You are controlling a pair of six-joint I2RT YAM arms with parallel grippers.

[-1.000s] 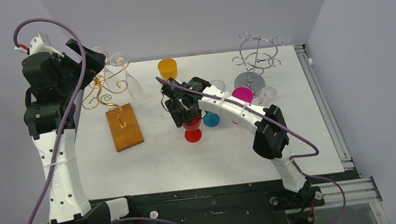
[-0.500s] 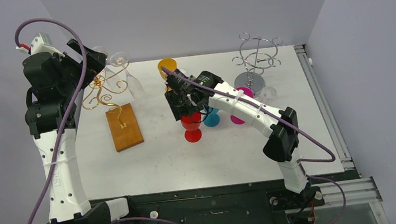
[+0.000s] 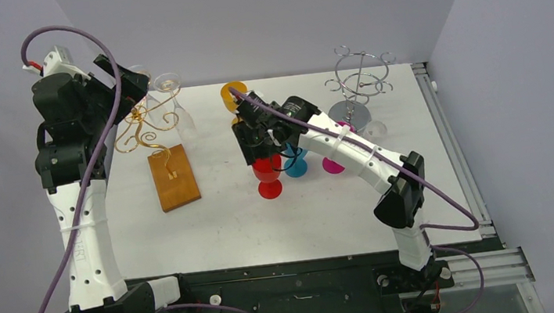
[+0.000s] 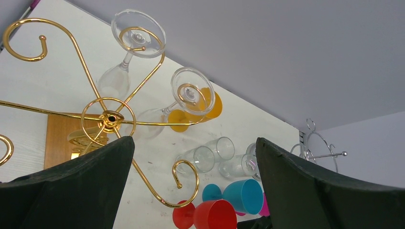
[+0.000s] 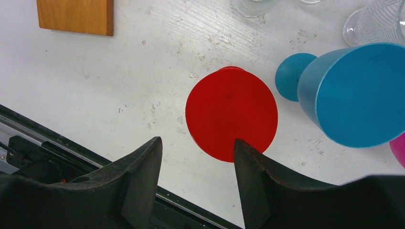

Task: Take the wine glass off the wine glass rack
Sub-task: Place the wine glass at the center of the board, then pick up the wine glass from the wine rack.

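While the right gripper (image 5: pixel 196 142) hangs over the red goblet (image 5: pixel 231 114) with its fingers parted and nothing between them, I judge the step belongs to my left gripper (image 4: pixel 193 143), which is spread wide and empty. Beyond its tips stands the gold rack (image 4: pixel 109 117). The wine glass (image 4: pixel 200 83) hangs upside down from a curl, above and between the fingers. A sound lift means closing on the stem, then sliding the foot inward out of the curl, not pulling down.

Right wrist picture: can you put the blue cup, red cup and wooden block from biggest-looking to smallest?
1. blue cup
2. red cup
3. wooden block, but the edge cuts it off.
The cups reach nearer the camera, so real sizes may differ.
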